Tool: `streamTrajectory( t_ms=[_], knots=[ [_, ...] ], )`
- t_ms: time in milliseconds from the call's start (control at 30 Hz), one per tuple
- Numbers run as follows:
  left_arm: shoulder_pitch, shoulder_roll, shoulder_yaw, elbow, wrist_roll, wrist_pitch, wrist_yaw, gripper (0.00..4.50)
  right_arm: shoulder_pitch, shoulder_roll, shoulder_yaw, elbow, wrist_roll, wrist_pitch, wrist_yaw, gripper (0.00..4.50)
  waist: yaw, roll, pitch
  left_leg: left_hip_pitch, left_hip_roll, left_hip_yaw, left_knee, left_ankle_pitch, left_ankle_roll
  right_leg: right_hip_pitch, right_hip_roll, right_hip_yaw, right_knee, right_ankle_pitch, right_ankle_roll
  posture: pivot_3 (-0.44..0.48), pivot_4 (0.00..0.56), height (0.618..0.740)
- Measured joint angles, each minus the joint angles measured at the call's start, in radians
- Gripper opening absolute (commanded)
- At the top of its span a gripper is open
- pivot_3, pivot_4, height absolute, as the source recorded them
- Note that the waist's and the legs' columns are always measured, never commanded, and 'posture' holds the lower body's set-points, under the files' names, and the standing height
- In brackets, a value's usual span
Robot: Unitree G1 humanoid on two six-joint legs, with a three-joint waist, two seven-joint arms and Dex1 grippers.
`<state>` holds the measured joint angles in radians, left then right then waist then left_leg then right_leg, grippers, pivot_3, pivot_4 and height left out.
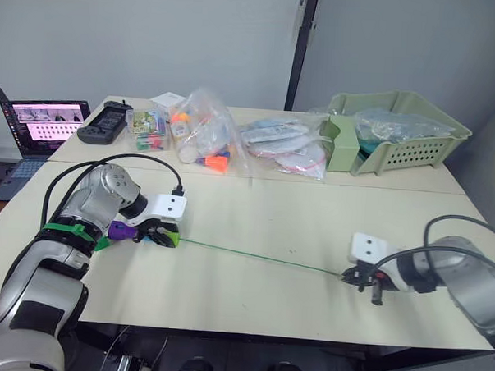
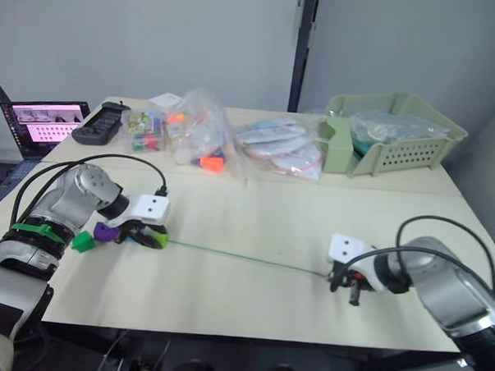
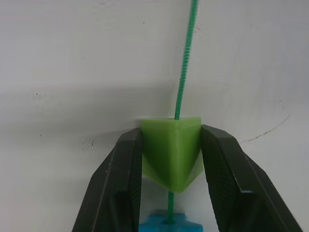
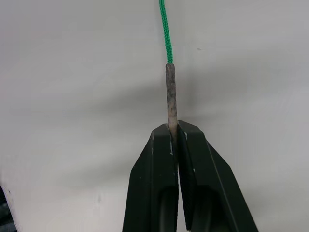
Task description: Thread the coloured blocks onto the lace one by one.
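Left claw is clamped on the lime green block, with the lace running through it and a blue block just behind. Right claw pinches the lace's stiff tip, fingers fully together, low over the bench. I judge the taut lace could slip from that thin pinch if I pull harder, letting blocks slide off.

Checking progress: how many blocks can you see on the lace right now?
4: lime block in the left gripper, blue block behind it, then purple block and green block beside that wrist. More may be hidden.
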<state>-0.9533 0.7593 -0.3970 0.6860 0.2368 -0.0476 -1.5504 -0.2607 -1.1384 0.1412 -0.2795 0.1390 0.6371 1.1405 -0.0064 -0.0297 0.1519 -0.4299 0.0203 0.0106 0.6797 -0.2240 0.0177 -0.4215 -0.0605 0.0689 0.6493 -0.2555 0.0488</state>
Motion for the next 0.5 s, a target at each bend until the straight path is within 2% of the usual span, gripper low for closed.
streamTrajectory(
  t_ms=[233,500],
  knots=[
    [-0.024,-0.001,-0.008,0.024,0.012,-0.019,-0.019,1.28,0.130,-0.022,-0.110,0.115,-0.021,-0.107,-0.067,0.00,-0.004,0.000,0.000,0.000,0.000,0.000,0.000,0.000,0.000,0.000,0.000,0.000,0.000,0.000,0.000,0.000,0.150,0.734],
    [-0.011,0.001,-0.017,-0.020,0.009,-0.003,-0.055,1.28,0.178,-0.011,-0.150,0.244,-0.049,-0.236,-0.111,0.00,-0.006,0.000,0.000,0.000,0.000,0.000,0.000,0.000,0.000,0.000,0.000,0.001,0.000,0.000,0.000,0.000,0.150,0.734]
  ],
)
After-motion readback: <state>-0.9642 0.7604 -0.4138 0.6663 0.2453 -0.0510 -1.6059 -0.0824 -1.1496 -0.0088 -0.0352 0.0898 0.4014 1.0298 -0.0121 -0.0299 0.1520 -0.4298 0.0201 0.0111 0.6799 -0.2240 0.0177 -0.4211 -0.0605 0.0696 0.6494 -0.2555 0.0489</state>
